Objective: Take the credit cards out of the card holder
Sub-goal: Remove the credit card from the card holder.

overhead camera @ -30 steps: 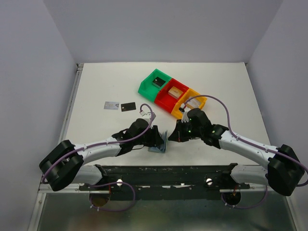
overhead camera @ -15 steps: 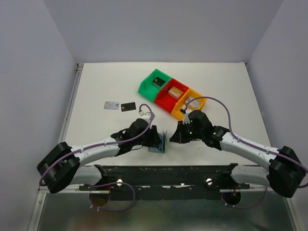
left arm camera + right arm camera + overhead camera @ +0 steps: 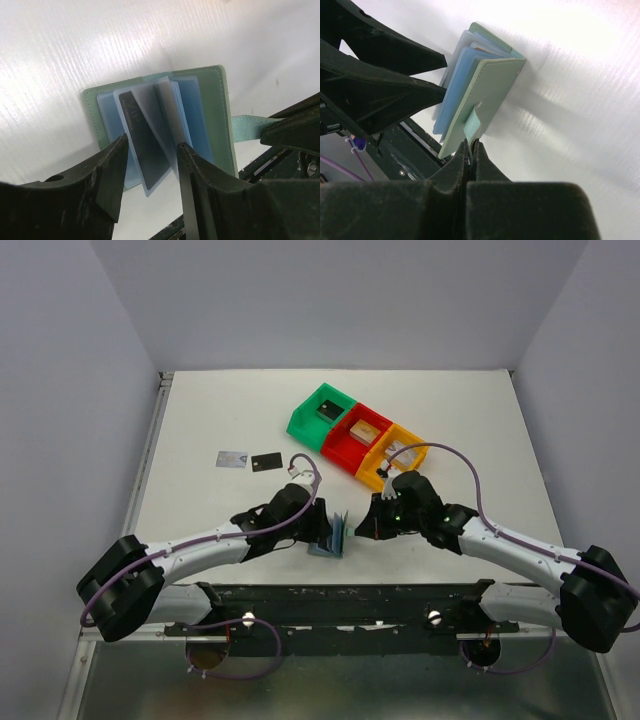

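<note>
Left gripper (image 3: 152, 145) has eased wider, jaws open astride the sleeves (image 3: 172, 107) of the card holder (image 3: 212, 115); right gripper (image 3: 470, 148) pinches its strap (image 3: 472, 125). I'm mid-extraction, I judge: next, nip the sleeved card (image 3: 142, 132) by its edge and pull.

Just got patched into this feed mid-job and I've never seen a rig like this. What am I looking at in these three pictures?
Two robot arms sit at the near edge of a table. One picture looks down from above and behind them; the other two come from wrist cameras. The right gripper is shut on the strap of the card holder. The left gripper is open, its fingers either side of the clear sleeves, one holding a dark card. On the table lie a silver card and a black card, plus a green bin, a red bin and an orange bin.
</note>
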### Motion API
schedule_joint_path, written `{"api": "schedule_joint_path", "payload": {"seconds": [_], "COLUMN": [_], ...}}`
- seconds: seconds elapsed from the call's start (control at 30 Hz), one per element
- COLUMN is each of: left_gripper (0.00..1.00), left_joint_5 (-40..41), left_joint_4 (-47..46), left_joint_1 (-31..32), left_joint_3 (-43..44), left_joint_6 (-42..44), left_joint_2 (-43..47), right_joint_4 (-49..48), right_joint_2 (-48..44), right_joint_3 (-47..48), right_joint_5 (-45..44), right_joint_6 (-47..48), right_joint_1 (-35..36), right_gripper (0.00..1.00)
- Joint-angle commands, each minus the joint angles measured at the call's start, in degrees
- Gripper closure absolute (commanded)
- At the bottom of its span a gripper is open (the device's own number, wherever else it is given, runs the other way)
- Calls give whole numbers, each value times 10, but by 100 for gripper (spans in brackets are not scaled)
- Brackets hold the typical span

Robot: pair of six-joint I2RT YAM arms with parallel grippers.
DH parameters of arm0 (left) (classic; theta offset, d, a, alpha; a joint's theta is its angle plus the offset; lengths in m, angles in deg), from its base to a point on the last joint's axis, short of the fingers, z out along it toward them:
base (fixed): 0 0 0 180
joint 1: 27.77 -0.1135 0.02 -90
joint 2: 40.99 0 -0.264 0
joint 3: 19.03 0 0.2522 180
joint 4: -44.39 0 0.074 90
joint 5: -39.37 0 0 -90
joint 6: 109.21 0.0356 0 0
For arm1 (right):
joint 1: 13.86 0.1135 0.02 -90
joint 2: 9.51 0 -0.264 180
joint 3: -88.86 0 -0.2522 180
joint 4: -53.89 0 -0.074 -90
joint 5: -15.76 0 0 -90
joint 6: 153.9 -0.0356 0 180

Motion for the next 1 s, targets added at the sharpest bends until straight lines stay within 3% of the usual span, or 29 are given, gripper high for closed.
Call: {"api": "schedule_joint_path", "payload": {"seconds": [0.0,0.57,0.97], "left_gripper": [44,41,41], "left_joint_5": [29,35,-83], "left_joint_4": [23,40,-27], "left_joint_1": [5,9,33], "left_joint_3": [26,33,82], "left_joint_6": [17,12,49], "left_joint_2": [3,-22,-87], "right_joint_4": [10,39,103], "right_joint_2": [-8,-10,7], "right_joint_3": [-6,-6,-25], "right_joint_5": [-12,-49,-115], "right_joint_6": [-1,-14,-85], "right_joint_1": [0,-2,-1], "right_gripper": [100,100,100]}}
